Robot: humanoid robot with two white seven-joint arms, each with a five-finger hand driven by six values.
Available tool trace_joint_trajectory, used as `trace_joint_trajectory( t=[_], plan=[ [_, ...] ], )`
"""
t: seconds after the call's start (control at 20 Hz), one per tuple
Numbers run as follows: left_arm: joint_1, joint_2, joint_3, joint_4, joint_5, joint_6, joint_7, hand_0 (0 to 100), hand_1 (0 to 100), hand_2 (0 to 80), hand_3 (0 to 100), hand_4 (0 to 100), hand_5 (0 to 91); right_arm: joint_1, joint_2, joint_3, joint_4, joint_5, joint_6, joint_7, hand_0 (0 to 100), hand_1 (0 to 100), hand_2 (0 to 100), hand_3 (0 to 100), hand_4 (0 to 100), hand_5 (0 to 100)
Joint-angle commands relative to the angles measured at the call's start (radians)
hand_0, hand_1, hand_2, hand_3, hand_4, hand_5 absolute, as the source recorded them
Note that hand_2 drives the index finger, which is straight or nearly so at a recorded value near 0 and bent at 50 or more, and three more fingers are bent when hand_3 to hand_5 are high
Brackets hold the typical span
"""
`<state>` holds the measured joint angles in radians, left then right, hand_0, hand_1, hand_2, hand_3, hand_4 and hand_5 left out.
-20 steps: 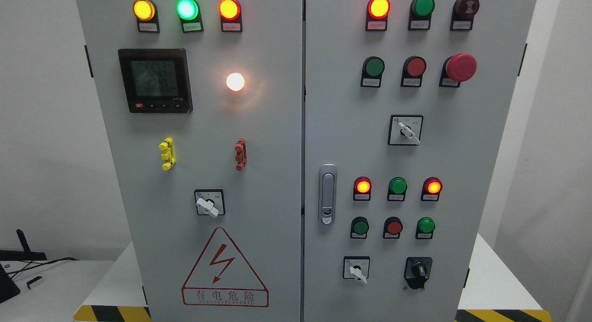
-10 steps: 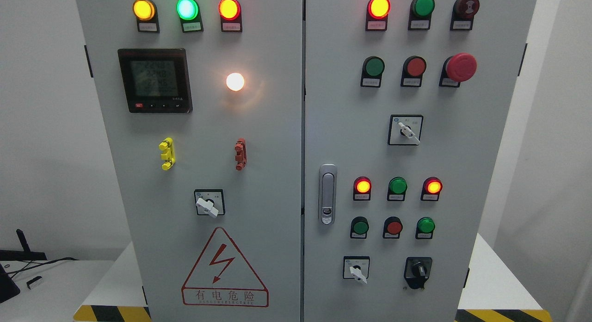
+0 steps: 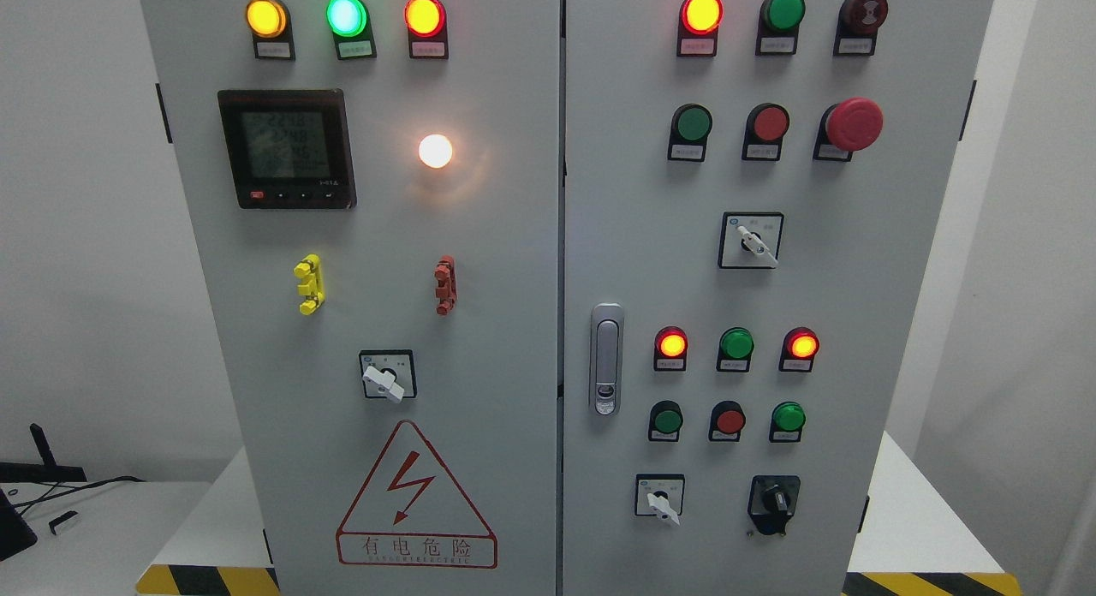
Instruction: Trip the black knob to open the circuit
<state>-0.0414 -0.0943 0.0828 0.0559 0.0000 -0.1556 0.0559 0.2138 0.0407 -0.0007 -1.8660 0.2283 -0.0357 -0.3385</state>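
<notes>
A grey two-door cabinet point(image 3: 479, 236) fills the view, standing on a white counter point(image 3: 916, 519) with yellow-and-black striped edging. The black knob point(image 3: 775, 500) sits on the right door at about five o'clock from the door's centre, just right of a white selector switch point(image 3: 659, 498) and below a row of three small buttons — green, red, green. Its pointer stands roughly upright. Neither hand shows anywhere, so whether their fingers are wide or closed cannot be told. Higher on the same door is a large red mushroom button point(image 3: 854, 123) at one o'clock, and a silver door handle point(image 3: 606, 359) lies near the seam. The left door carries a dark meter screen point(image 3: 286, 148), a lit white lamp point(image 3: 435, 151) and a red lightning warning triangle point(image 3: 416, 493).
</notes>
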Motion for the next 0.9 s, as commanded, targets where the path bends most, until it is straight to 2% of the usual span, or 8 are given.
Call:
trace_joint_trajectory(
  t=[0.0, 0.85],
  plan=[
    [0.000, -0.001, 0.000, -0.001, -0.031, -0.001, -0.001, 12, 39, 0.0, 0, 0, 0.0, -0.086, 0.018, 0.002, 0.051, -0.086, 0.045, 0.006, 30, 74, 47, 77, 86, 98],
    [0.000, -0.001, 0.000, -0.001, -0.031, -0.001, -0.001, 12, 39, 0.0, 0, 0, 0.0, -0.250, 0.019, -0.002, 0.189, -0.087, 0.115, 0.006, 31, 73, 48, 79, 87, 98]
  ],
)
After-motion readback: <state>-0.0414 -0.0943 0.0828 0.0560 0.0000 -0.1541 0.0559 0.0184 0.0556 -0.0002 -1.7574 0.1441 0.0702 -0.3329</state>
